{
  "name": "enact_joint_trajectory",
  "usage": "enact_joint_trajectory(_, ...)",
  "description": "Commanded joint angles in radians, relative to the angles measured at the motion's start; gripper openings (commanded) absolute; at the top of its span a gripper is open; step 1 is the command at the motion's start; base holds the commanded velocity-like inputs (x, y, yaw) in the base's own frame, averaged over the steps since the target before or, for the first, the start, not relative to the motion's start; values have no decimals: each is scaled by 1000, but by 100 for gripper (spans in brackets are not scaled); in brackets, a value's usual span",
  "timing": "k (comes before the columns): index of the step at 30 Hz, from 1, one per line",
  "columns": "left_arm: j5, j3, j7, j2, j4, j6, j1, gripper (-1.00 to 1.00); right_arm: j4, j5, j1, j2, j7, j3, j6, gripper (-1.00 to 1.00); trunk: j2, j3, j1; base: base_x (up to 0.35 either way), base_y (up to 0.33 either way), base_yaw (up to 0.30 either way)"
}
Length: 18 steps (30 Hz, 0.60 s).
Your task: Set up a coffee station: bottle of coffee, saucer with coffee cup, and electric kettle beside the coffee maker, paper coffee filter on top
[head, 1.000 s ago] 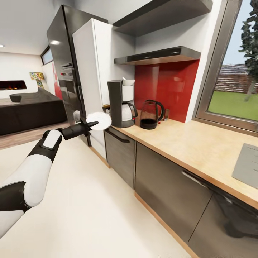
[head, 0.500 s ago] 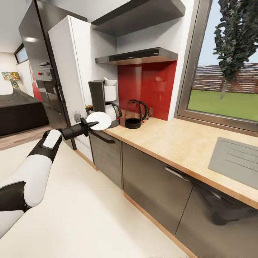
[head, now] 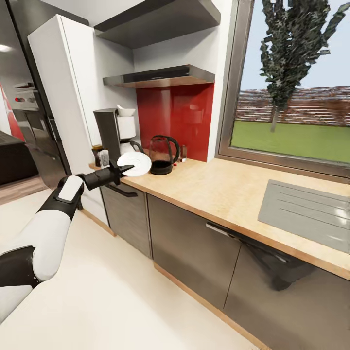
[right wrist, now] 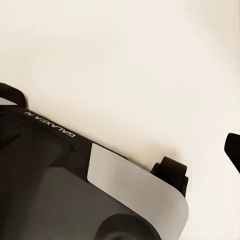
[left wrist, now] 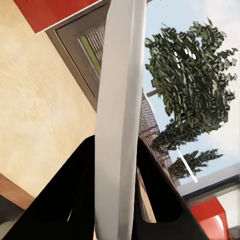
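Left gripper (head: 125, 168) clamps saucer (head: 134, 164) edge-on; right gripper state indeterminable. Step: saucer delivery. Next: set it on countertop (head: 228, 189) beside coffee maker (head: 115, 131).

red backsplash (head: 175, 119) behind counter's far end. grey open shelves (head: 160, 77) above it. large window (head: 291, 124) showing lawn, tree (head: 287, 39), brick wall. tall white cabinet (head: 63, 97) beside black oven tower (head: 29, 107). cream floor (head: 121, 301).
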Motion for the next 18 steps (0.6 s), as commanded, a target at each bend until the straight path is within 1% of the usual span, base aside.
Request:
enact_joint_trajectory(1, -6, 4, -6, 0, 0, 4, -1, -100, 4, -6, -2, 0, 3, 8, -8, 100, -1, -1, 0, 81, 166, -140)
enact_joint_trajectory(7, -6, 4, -6, 1, 0, 4, -1, -100, 3, -6, -2, 0, 3, 8, -8, 100, -1, -1, 0, 188, 216, -46)
enact_joint_trajectory(10, -6, 4, -6, 1, 0, 4, -1, -100, 3, -6, -2, 0, 3, 8, -8, 100, -1, -1, 0, 129, 133, -95)
enact_joint_trajectory(13, -6, 4, -6, 1, 0, 4, -1, -100, 3, -6, -2, 0, 3, 8, -8, 100, -1, -1, 0, 54, 56, -184)
enact_joint_trajectory(18, -6, 4, -6, 1, 1, 4, -1, -100, 3, -6, -2, 0, 3, 8, -8, 100, -1, -1, 0, 9, 9, -243)
